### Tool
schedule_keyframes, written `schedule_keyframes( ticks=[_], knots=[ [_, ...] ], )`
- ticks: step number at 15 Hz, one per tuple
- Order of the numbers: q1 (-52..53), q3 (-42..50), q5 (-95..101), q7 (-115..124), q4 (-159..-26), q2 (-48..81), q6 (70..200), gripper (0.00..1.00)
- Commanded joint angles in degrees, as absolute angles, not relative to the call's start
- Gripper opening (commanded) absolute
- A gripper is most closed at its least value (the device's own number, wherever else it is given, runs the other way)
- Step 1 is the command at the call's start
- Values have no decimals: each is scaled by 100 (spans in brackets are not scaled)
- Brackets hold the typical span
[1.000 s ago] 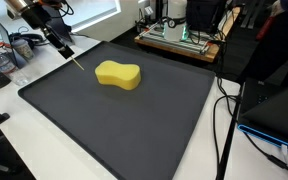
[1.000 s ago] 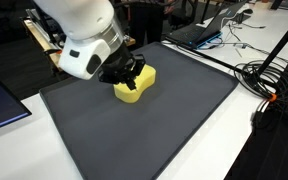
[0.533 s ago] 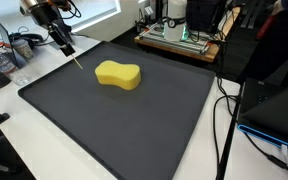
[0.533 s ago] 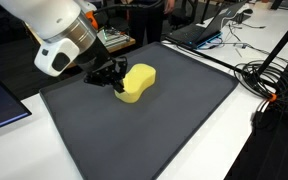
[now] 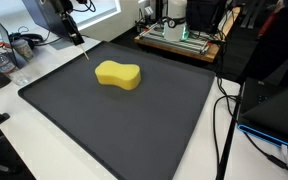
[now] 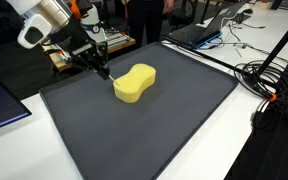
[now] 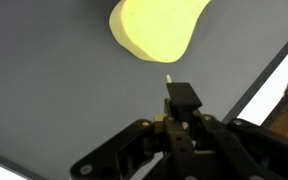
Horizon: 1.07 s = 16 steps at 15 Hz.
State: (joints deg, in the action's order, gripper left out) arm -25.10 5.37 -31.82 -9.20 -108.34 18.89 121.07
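The white arm point(image 6: 46, 22) leans in over the mat's far corner, its wrist tilted downward. The black gripper point(image 6: 96, 65) has its jaws clenched on a thin, pale stick point(image 5: 83, 49), which points down at a slant. The stick's tip is near the sponge point(image 5: 118, 75) but apart from it. The sponge is yellow, soft-edged and peanut-shaped, and lies flat on the dark matte mat point(image 5: 114, 130) covering the white tabletop point(image 6: 254, 140).
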Motion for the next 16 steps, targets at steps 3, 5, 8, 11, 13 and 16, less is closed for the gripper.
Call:
schedule_keyframes(
  ticks=[3,5,8,11,13,16],
  knots=[
    [-2216,819,-3869,-1377,-12848,338,13027,3],
    [-2081,900,-4120,-1470,-13491,-141,13383,3],
    [-1824,989,-4333,-1445,-14476,-862,13943,3],
    [-1537,1009,-4563,-1382,-15378,-1555,14388,3],
    [-1345,993,-4663,-1310,-15859,-1970,14612,3],
    [-1444,681,-4952,-1192,-15736,-1947,14720,3]
  ],
)
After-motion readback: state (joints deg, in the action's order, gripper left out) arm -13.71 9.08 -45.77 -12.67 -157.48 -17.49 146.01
